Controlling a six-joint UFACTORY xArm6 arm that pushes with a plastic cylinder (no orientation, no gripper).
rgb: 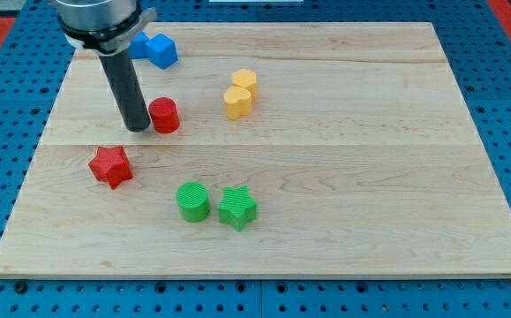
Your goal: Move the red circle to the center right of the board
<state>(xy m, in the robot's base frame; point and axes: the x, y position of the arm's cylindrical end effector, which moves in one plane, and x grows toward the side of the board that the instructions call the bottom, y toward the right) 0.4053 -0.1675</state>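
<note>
The red circle block [164,115] sits on the wooden board [352,159] in the upper left part of the view. My tip [138,129] stands right against its left side, touching or nearly touching it. The dark rod rises from there to the view's top left.
A red star [111,166] lies below and left of my tip. A green circle [192,201] and a green star [236,208] sit side by side lower down. Two yellow blocks [239,94] lie right of the red circle. Two blue blocks [155,49] lie near the top left.
</note>
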